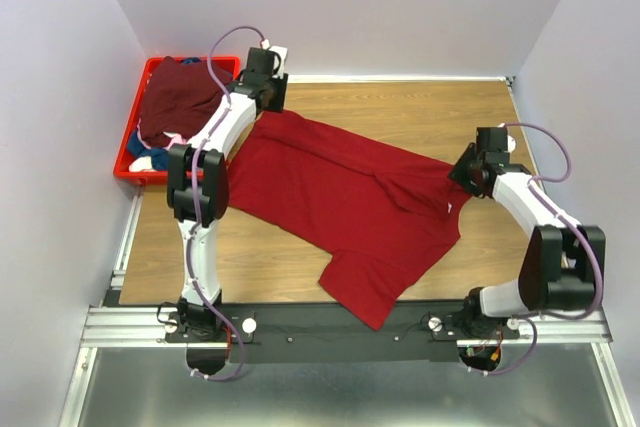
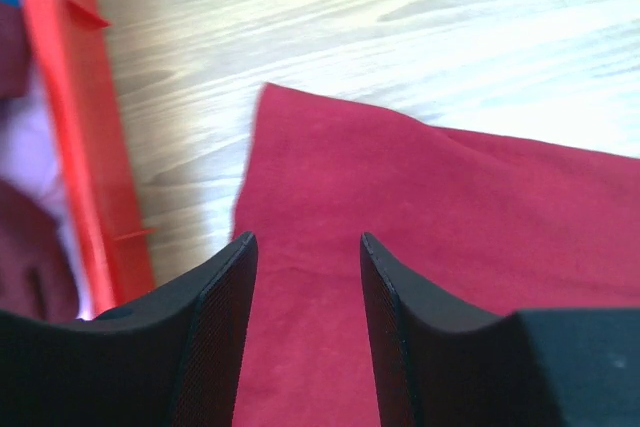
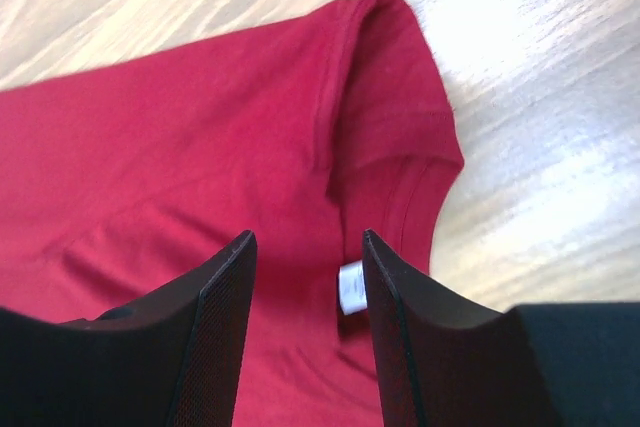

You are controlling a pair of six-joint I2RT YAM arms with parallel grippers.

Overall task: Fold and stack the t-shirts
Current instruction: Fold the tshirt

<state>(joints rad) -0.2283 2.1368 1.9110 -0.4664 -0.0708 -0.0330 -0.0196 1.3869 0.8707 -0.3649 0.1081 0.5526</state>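
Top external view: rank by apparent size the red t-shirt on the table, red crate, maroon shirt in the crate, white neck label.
1. red t-shirt, spread across the table
2. red crate
3. maroon shirt, covering most of the crate, so close to it
4. white neck label, a speck

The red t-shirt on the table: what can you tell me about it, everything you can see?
The red t-shirt is soft, plain bright-red cloth with short sleeves and a round neck holding a small white label. It lies slightly creased, diagonally across the wooden table, partly folded: hem corner toward the red crate, neck to the right, one sleeve pointing at the near edge. The left gripper and right gripper hang open above it; contact is unclear.
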